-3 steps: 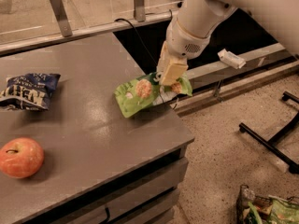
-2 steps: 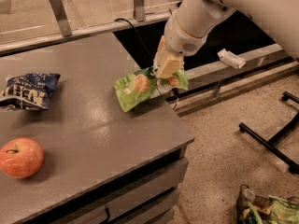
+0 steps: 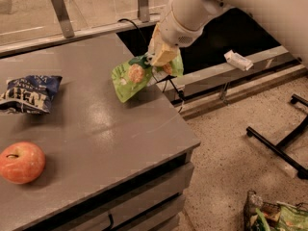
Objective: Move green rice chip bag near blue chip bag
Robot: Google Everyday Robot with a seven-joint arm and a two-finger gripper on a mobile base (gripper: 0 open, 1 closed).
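The green rice chip bag (image 3: 132, 78) hangs tilted above the right part of the grey table (image 3: 96, 129), lifted off its top. My gripper (image 3: 161, 57) is shut on the bag's upper right corner, coming down from the white arm at the top right. The blue chip bag (image 3: 30, 94) lies wrinkled at the table's left edge, well apart from the green bag.
A red-orange apple (image 3: 21, 161) sits at the front left of the table. A metal rail (image 3: 62, 14) runs behind the table. A black stand leg (image 3: 279, 143) and a pile of bags (image 3: 276, 215) are on the floor at the right.
The gripper has lifted the green rice chip bag off the table and carried it up and slightly left. The blue bag and apple have not moved.
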